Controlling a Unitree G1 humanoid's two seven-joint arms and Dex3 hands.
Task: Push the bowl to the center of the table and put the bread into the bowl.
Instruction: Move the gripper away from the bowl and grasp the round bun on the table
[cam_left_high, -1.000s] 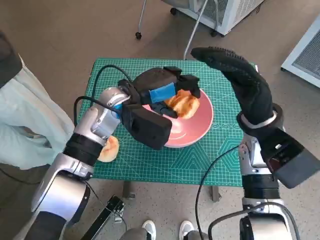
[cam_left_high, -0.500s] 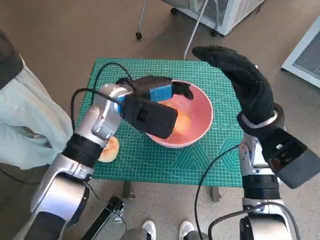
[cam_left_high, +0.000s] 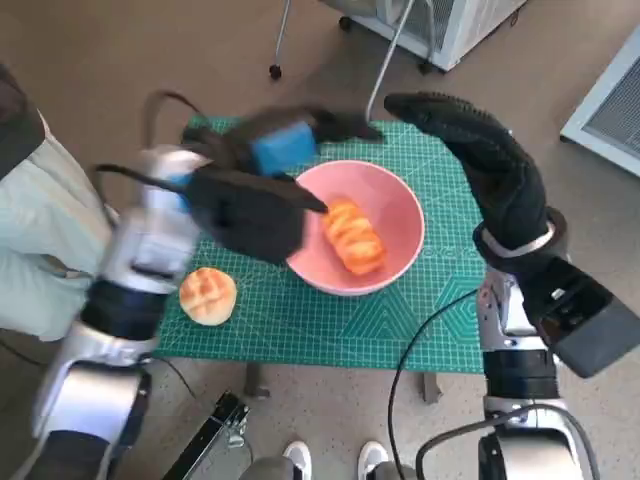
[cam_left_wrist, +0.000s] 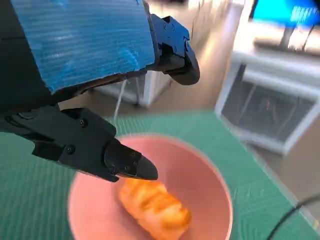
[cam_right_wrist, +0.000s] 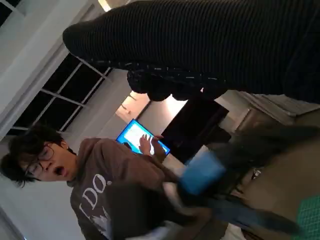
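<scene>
Now a long bread roll (cam_left_high: 352, 236) lies inside the pink bowl (cam_left_high: 400, 205), just below the left hand (cam_left_high: 285, 145), which hangs blurred over the bowl's far-left rim. In the left wrist view its black fingers (cam_left_wrist: 117, 157) stand apart with nothing between them, the roll (cam_left_wrist: 155, 210) under their tips but clear of them. A second, round bun (cam_left_high: 208, 295) sits on the green cutting mat (cam_left_high: 300, 330) near the left forearm, outside the bowl. The right hand (cam_left_high: 480, 160) is raised beside the bowl's right edge, gloved fingers stretched out flat and holding nothing. In the right wrist view a person in a brown hoodie (cam_right_wrist: 107, 192) stands behind; the letters "DO" can be read on the chest, the rest cut off. A blue screen (cam_right_wrist: 137, 140) glows beyond. The left hand (cam_right_wrist: 202, 172) shows there only as a smear.
</scene>
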